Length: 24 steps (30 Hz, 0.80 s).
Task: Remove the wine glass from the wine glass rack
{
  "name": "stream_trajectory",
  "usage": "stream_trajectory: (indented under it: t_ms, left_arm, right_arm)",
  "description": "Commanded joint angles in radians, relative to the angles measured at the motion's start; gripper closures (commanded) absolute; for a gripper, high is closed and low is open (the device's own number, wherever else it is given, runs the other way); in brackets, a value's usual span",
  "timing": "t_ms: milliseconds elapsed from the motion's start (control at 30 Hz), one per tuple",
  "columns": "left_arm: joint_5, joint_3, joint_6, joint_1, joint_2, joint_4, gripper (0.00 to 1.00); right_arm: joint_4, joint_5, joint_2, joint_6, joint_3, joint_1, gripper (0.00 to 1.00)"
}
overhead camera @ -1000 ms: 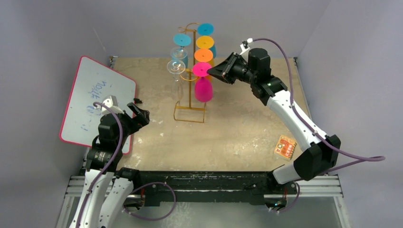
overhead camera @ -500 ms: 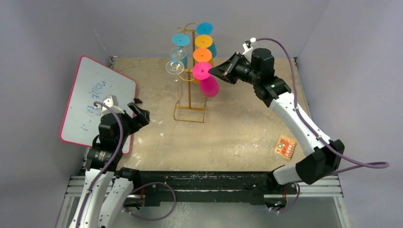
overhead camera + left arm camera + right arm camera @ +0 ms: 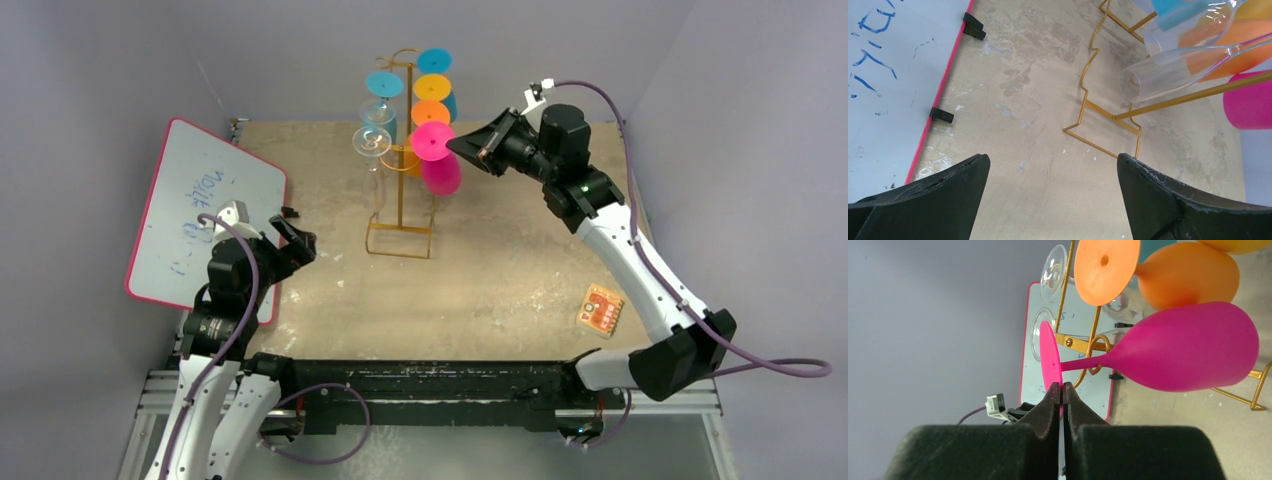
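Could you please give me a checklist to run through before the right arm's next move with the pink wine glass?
1. Grip: the right gripper is shut on the foot rim of the pink wine glass. Ok.
2. Stem free of the wine glass rack: the stem crosses a loop hook in the right wrist view. Cannot tell.
3. Pink bowl apart from the orange glass: they meet in the right wrist view. Cannot tell.
4. Left gripper open and well away from the rack. Ok.
5. Clear glasses hang on the rack's far side from the right gripper. Ok.
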<state>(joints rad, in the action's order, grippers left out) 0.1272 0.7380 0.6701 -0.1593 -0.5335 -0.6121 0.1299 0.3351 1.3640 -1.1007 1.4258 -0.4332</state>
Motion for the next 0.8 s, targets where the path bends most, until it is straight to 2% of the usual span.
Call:
stream_trajectory:
  t_ms: [0,167,767]
  left_arm:
    - [-0.026,0.032,0.022,0.000,0.009,0.017,0.00]
    - [-0.062,0.056,0.048,0.000,0.040,0.034,0.00]
    - [-0.227,0.172,0.055,0.000,0.003,0.050,0.00]
  right_arm:
    - [-0.052,-0.027,-0.051,-0.014,-0.011,0.001,1.00]
    - [-0.049,-0.039,-0.065,-0.013,-0.029,0.003,1.00]
    - [-0.072,-0.074,-0.069,-0.012,-0.078,0.028,1.00]
